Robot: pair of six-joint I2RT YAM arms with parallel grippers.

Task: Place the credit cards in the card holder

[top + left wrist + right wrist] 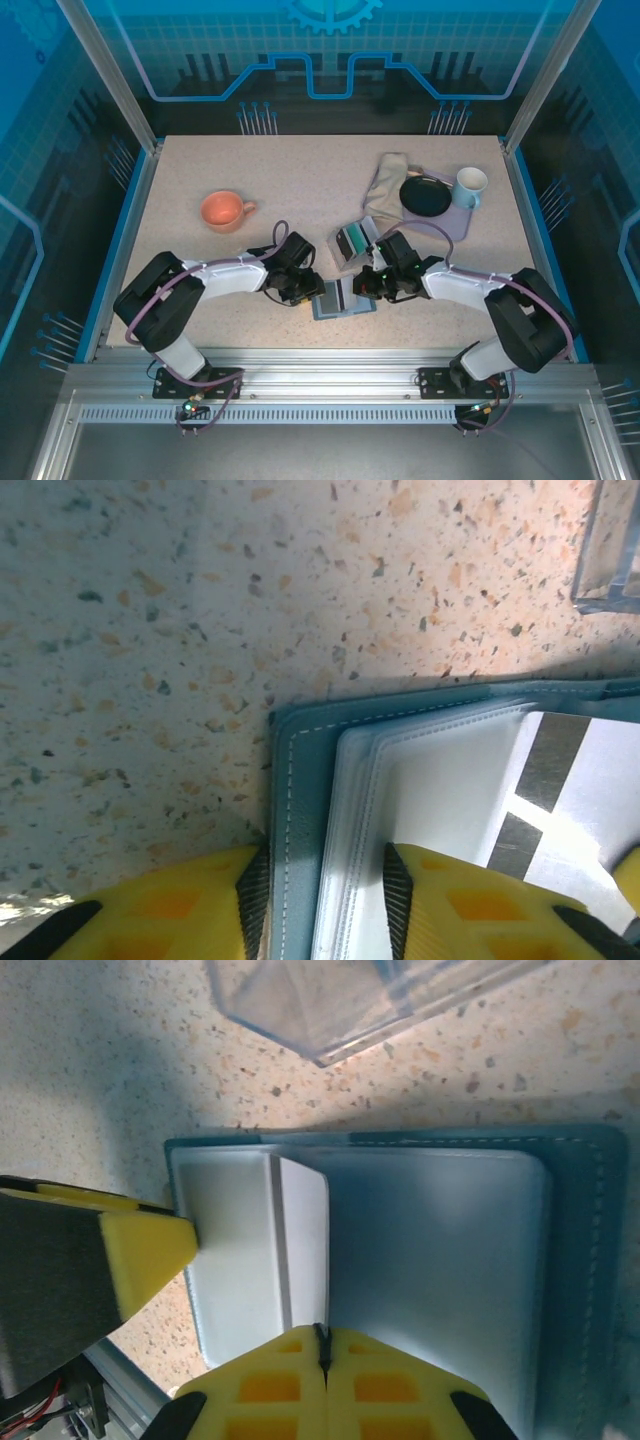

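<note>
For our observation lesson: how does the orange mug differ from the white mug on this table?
The orange ceramic mug stands alone on bare tabletop at the left; the white ceramic mug stands at the right beside a round black plate. The orange mug looks wider and squatter than the white mug. Both stand upright.

The top camera looks down from far above the card holder's (343, 298) near side, while both wrist cameras look down on it close up, from opposite edges.

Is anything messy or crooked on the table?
Yes. The beige cloth at the far right lies crumpled, partly under the black plate. The clear tray nearby sits crooked.
</note>
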